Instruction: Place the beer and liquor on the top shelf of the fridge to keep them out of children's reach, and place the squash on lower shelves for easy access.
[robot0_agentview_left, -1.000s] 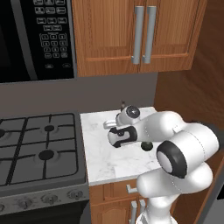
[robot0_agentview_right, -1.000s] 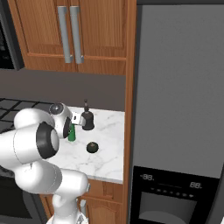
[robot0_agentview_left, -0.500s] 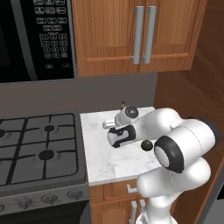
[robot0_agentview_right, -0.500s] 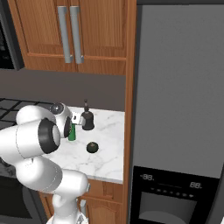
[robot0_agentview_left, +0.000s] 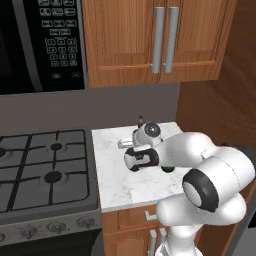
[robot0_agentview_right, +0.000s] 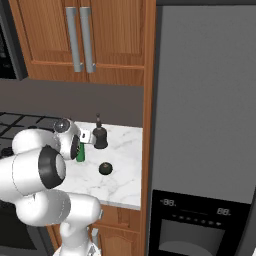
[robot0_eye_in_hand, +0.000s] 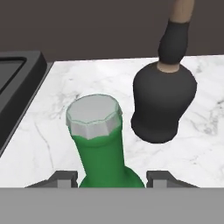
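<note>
**Jaws closed on the beer**

The gripper (robot0_eye_in_hand: 112, 177) has its two fingertips (robot0_eye_in_hand: 65, 178) pressed on either side of the beer (robot0_eye_in_hand: 105, 148), upright on the worktop (robot0_agentview_right: 125, 172). The liquor (robot0_agentview_right: 100, 136) stands just behind, toward the back edge. The squash (robot0_agentview_right: 105, 168) sits nearer the front edge, beside the fridge (robot0_agentview_right: 205, 125).

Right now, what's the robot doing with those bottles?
The robot's tool is closed around the green beer bottle, which stands on the marble counter beside the stove. The squat black liquor bottle and the little dark squash wait on the counter nearby. The grey fridge to the right is shut, so nothing has gone inside yet.
</note>
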